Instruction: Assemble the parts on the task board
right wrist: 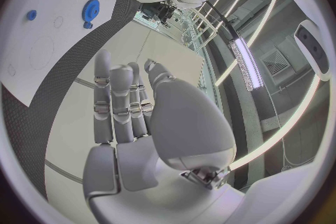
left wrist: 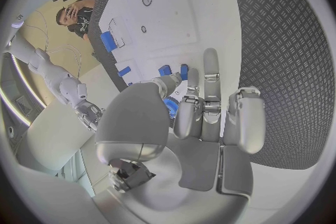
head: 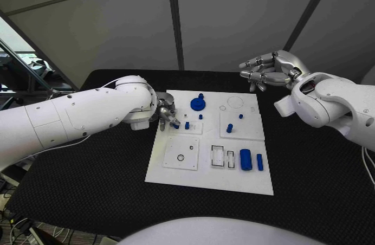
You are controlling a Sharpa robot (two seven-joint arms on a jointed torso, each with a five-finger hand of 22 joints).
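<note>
- Task board (head: 181, 172) lies flat in the middle of the black table (head: 86, 201), a white plate with recesses and small blue parts spread over it.
- Left hand (head: 165, 114) sits at the board's left edge, fingers bunched down over a small blue piece (head: 176, 125); the left wrist view shows blue between thumb and fingers (left wrist: 187, 117), so it looks to be pinching that piece, though the contact itself is partly hidden.
- Right hand (head: 270, 69) hovers above the table beyond the board's far right corner, fingers loosely curled and apart, holding nothing.
- Blue gear (head: 198, 104) rests near the board's far edge; a short peg (head: 230, 128) stands toward the right edge; a blue cylinder (head: 246, 159) and a thinner bar (head: 260, 161) lie side by side near the near right corner.
- Handling, as a judgement: the parts look like rigid plastic, light and smooth, easily tipped or flicked out of a loose grip. Fingertip pinches across the sides suit the pegs; the cylinder is best taken across its middle, since it could roll; the gear by its raised hub or rim.
- Board itself appears stiff and light, so pressing parts in could shift it on the table.
</note>
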